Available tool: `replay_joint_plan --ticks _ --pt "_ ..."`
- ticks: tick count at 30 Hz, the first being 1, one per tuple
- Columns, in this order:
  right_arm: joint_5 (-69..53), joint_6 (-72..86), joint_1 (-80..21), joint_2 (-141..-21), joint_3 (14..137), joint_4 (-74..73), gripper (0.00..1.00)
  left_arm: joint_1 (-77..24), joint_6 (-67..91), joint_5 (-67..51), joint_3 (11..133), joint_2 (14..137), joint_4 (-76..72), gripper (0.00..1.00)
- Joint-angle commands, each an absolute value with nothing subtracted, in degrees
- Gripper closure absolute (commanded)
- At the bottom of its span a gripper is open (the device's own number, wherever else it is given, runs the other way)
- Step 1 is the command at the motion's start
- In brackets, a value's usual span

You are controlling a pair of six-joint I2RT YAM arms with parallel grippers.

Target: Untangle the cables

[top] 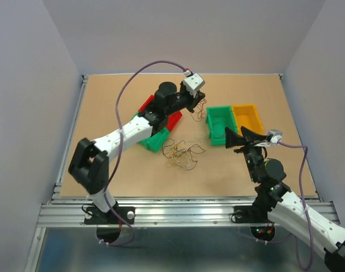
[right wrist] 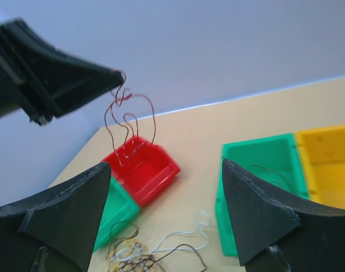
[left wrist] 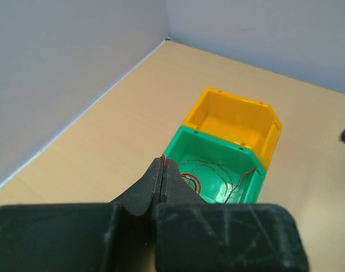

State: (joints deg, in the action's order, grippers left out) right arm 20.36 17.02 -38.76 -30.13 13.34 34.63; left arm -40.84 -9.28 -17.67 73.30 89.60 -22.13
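Note:
The cables [top: 181, 154] lie in a loose tangle of yellow, dark and whitish wires on the table's middle; they also show at the bottom of the right wrist view [right wrist: 132, 256]. My left gripper [top: 201, 107] is shut on a thin red wire [right wrist: 128, 122], which dangles from its tips [left wrist: 162, 162] above the table by the green bin [left wrist: 217, 170]. That bin holds a few dark and red wires. My right gripper [top: 235, 139] is open and empty [right wrist: 164, 170], raised right of the tangle.
A yellow bin [top: 247, 117] stands against the green bin [top: 220, 126] at the right. A red bin [top: 173, 121] and another green bin [top: 157, 139] sit under the left arm. A white wire [right wrist: 186, 235] trails from the tangle.

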Motion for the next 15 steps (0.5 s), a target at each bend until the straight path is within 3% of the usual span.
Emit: replay_joint_plan --ticks 1,7,15 --pt "37.34 19.95 -39.20 -26.38 12.57 24.09 0.16 -42.35 -2.81 -13.19 81.36 99.46 -28.30 1.00" --pt "39.64 19.69 -39.20 -23.65 11.95 22.24 0.16 -48.51 -3.51 -2.23 82.62 105.98 -31.55 1.00" --pt "40.16 19.95 -39.20 -20.93 11.43 20.92 0.17 -49.83 -4.31 1.14 89.38 111.00 -31.64 1.00"
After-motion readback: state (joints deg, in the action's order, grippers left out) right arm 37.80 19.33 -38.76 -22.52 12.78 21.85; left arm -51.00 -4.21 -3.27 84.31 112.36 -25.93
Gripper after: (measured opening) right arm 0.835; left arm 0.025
